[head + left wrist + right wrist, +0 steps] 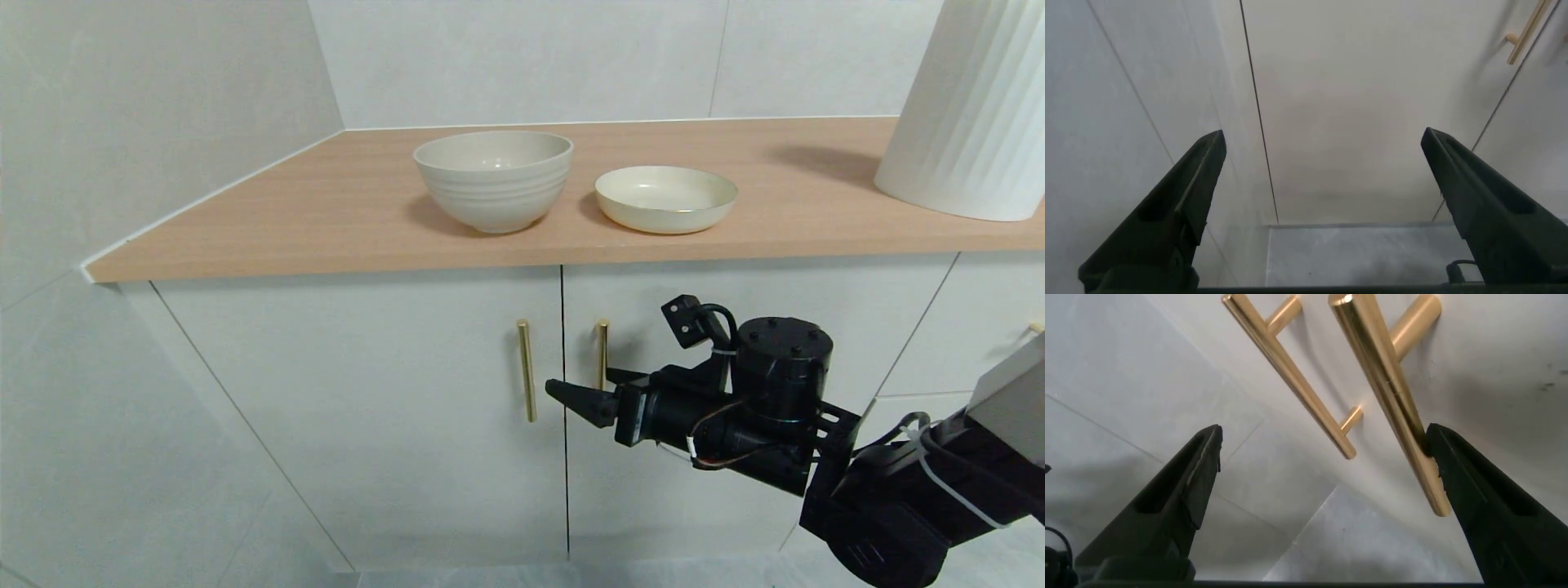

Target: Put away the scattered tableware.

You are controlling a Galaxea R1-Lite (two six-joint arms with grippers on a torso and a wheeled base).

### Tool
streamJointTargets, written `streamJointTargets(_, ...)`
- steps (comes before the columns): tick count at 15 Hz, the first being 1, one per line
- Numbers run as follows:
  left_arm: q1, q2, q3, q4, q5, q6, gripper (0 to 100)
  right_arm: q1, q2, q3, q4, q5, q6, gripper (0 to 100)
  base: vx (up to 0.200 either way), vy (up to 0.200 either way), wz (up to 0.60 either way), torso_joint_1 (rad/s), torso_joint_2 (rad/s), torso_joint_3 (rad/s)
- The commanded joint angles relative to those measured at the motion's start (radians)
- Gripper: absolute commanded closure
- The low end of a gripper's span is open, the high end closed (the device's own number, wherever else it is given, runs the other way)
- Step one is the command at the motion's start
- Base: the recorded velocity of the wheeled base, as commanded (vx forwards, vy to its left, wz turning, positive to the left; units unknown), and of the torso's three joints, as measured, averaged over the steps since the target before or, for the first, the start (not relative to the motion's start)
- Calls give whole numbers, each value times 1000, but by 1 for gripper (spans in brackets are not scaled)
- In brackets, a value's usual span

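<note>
A wooden bench [326, 212] tops a pale cabinet [367, 408]. A ribbed white vase [971, 122], cut off by the frame, stands at its right end. Mid-bench sit a deep ringed cream bowl [493, 180] and, just beside it on the right but apart, a shallow cream dish [665, 198]. Below, the right jaws are released wide astride the right brass handle [602, 353]; whether they touch it is unclear. The left jaws, spread wide and empty, face a plain panel [1372, 122] near the floor.
</note>
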Motion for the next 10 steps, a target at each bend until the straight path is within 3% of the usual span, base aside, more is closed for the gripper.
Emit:
streamJointTargets(1,0,0,0,0,0,-1,0,7,-5,4,2,8,6,0,0,0,0,0,0,0)
streamJointTargets(7,0,0,0,0,0,-1,0,17,-38,27,2,45,61,0,0,0,0,0,0,0)
streamJointTargets(10,0,0,0,0,0,-1,0,15,-141,119,4,135,62,0,0,0,0,0,0,0)
